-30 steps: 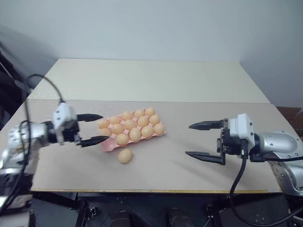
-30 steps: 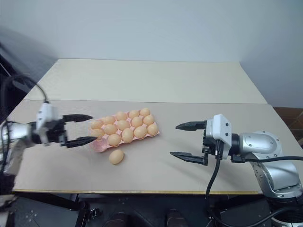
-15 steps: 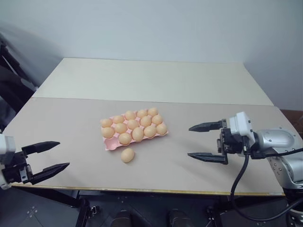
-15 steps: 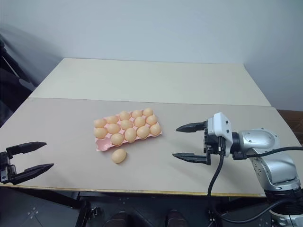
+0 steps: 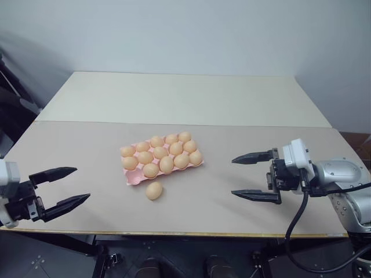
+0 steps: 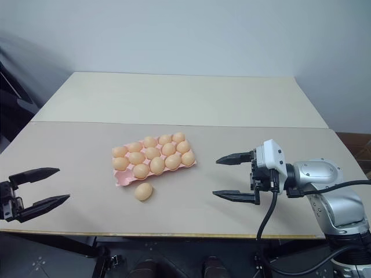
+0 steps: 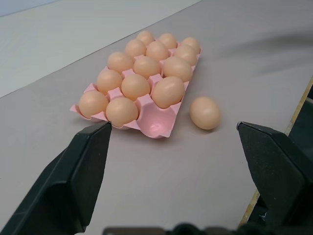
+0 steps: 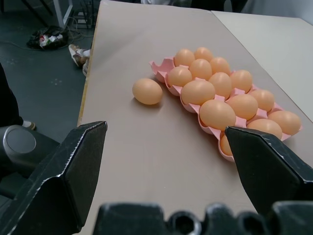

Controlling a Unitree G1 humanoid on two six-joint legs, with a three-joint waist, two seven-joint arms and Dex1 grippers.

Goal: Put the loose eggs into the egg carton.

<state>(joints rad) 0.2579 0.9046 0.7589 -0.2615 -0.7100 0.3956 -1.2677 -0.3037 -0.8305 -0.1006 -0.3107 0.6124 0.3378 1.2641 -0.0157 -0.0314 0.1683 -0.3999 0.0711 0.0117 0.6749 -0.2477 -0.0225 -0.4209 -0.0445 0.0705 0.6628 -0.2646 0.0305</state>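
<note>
While both arms hang back over the near edge of the table (image 5: 243, 104), the left tool (image 5: 61, 186) at eight o'clock and the right tool (image 5: 253, 176) at four o'clock each stand with fingers spread wide and empty — likely poised for a pick. Between them, just near of centre, one loose egg (image 5: 153, 190) lies touching nothing, just beside the egg carton (image 5: 133, 177) at its six o'clock. The left wrist view shows what the head views blur — a bare corner cup (image 7: 157, 123) facing the egg, probably its destination.
</note>
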